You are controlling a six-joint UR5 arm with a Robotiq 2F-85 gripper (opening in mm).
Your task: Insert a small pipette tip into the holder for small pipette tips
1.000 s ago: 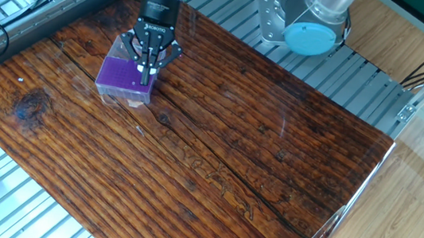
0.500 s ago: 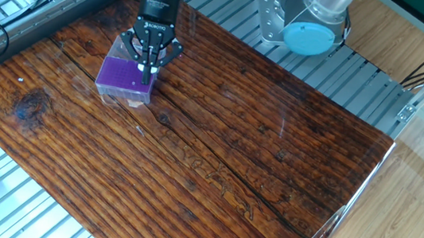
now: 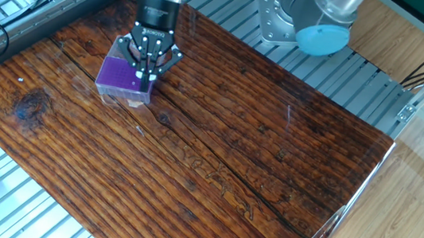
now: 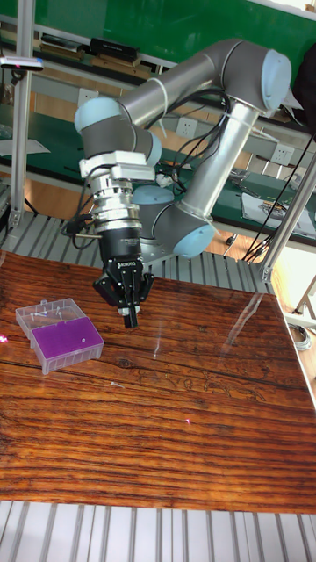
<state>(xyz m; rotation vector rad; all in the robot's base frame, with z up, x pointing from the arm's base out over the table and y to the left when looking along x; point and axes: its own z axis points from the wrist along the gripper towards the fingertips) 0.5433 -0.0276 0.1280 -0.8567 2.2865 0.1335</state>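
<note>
A small clear plastic box with a square purple top plate (image 4: 67, 339), the tip holder, sits on the dark wooden table (image 4: 175, 421). In the tall fixed view the black two-finger gripper (image 4: 130, 320) hangs beyond and beside it, fingers pinched together, pointing down at a slant. Whether they hold a tip cannot be told. The plate lies below the fingers and off to one side; a white speck on it may be a seated tip.

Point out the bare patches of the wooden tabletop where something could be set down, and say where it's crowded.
Only the holder for small pipette tips occupies the wooden tabletop, near its far left corner, with the gripper hanging right by it: that corner is crowded. Bare wood runs from the holder to the near edge and across the whole right half, up to the arm's base.
</note>
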